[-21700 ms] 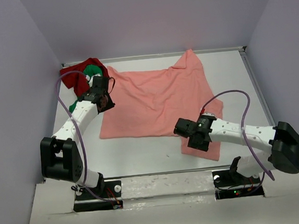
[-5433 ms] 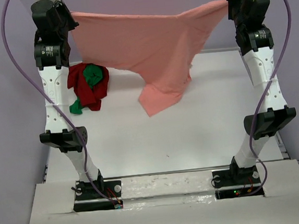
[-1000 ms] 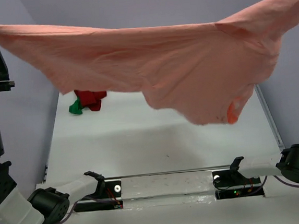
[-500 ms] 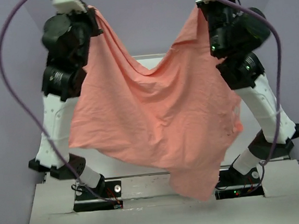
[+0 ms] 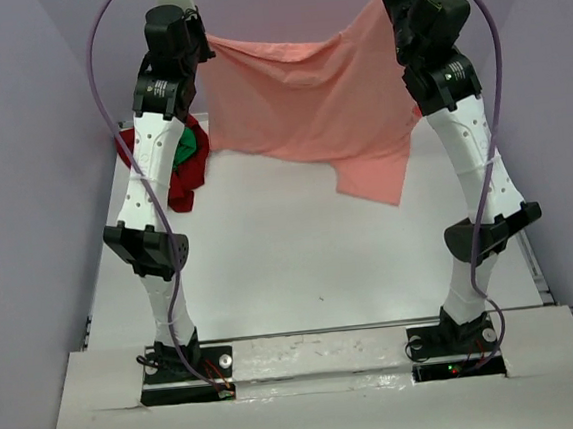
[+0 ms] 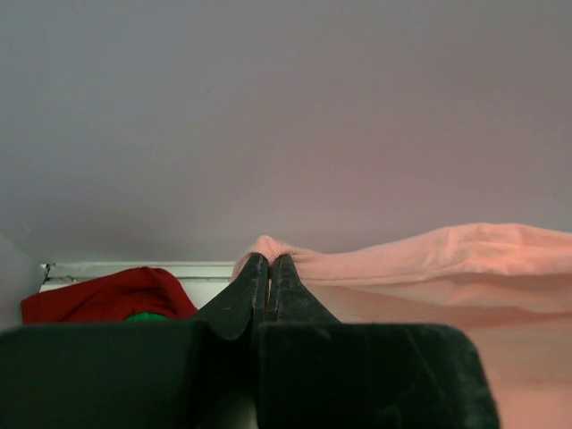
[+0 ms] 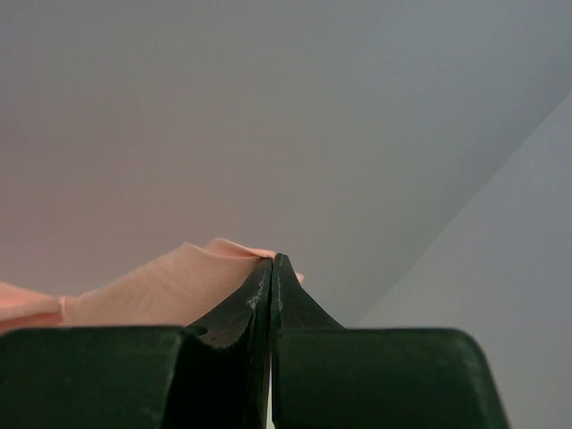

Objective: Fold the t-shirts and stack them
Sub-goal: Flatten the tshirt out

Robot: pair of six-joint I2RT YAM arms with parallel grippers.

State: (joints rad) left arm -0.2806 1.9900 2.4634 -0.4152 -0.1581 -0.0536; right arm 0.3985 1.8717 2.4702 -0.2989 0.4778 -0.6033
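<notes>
Above the far end of the table [image 5: 301,263], the left gripper [image 6: 270,261] and right gripper [image 7: 271,260] each clamp a corner of the salmon-pink t-shirt [image 5: 306,92], which hangs between them. The dark red t-shirt [image 5: 178,189] and green t-shirt [image 5: 193,145] lie bunched at the far left. Both grips seem to hold only the cloth's edge, so pulling wider could slip a corner free.

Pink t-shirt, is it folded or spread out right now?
Spread, not folded: the salmon-pink t-shirt hangs stretched between the left gripper and right gripper.

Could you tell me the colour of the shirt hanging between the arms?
The t-shirt is salmon pink, clearest in the top external view.
</notes>
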